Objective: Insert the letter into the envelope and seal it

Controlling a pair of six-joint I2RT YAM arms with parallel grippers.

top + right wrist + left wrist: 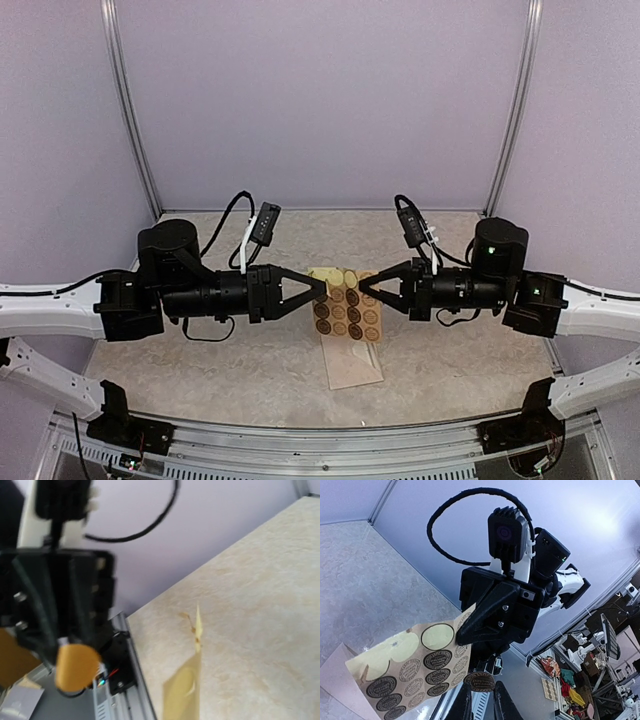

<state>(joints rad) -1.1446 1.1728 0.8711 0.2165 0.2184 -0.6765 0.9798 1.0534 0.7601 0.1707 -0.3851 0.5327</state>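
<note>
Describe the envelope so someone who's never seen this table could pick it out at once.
Find where the left gripper and right gripper meet above the table. Flat on the table below them, toward the arm bases, lies the envelope. It is plain pale tan, unlike the sheet of round brown stickers held in the air above it.

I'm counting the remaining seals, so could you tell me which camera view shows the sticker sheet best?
The left wrist view: the sticker sheet faces the camera, with printed stickers and peeled spots distinct. The top external view shows it small; the right wrist view catches it edge-on and blurred.
</note>
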